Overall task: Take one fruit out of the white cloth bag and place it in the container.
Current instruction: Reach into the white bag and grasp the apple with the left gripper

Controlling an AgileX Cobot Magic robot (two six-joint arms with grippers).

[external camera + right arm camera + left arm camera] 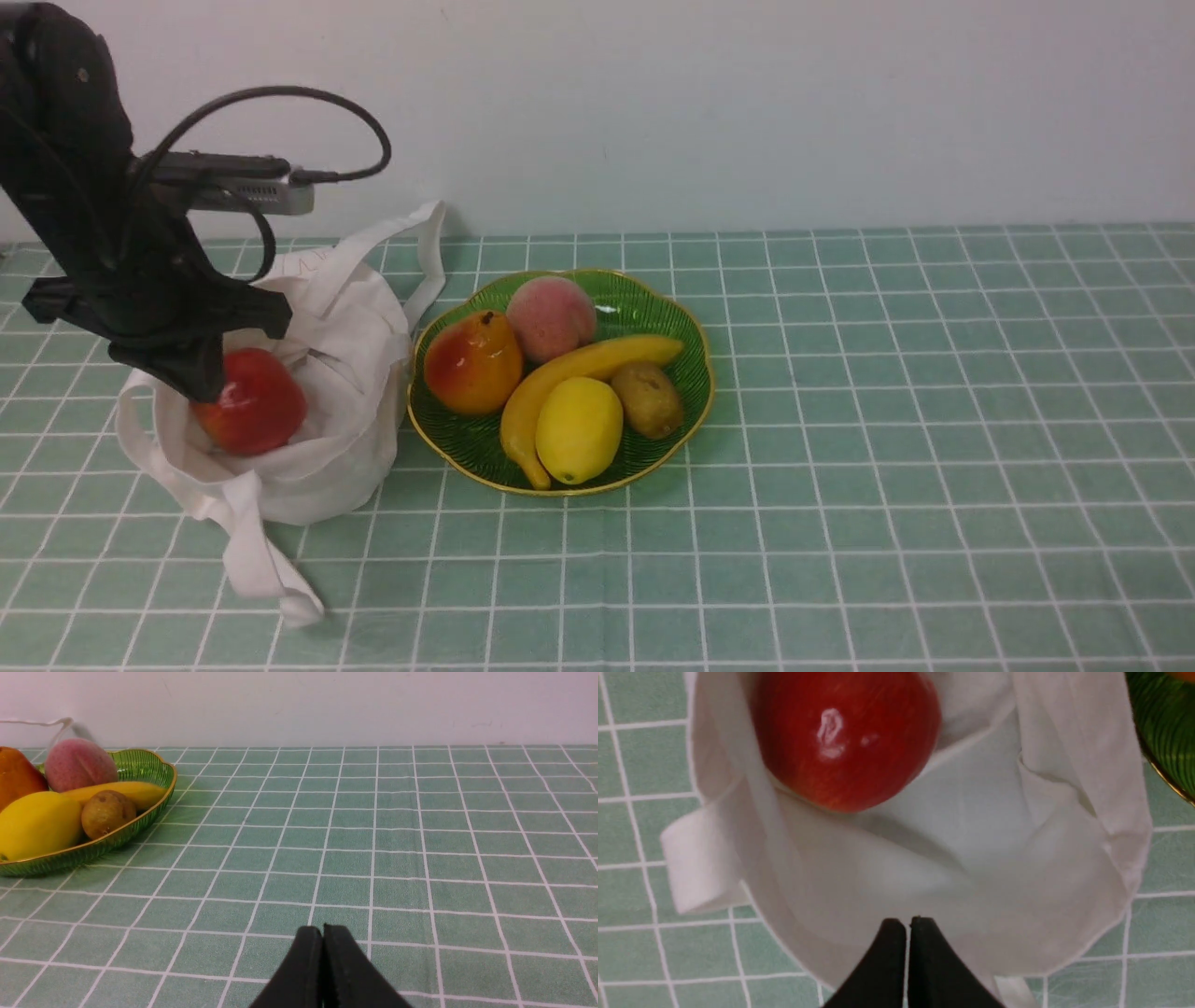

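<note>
We note the left gripper [908, 919] clenched on nothing above the tote [327, 485], presumably poised for the apple [250, 403] inside.

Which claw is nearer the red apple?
Left. The left claw hovers at the bag, close to the apple; the right claw is well away, beyond the plate.

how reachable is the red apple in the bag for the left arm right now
Probably yes: the left tool is above the bag's open mouth, and nothing covers the apple. Its jaws are shut though, so they would need to open.
</note>
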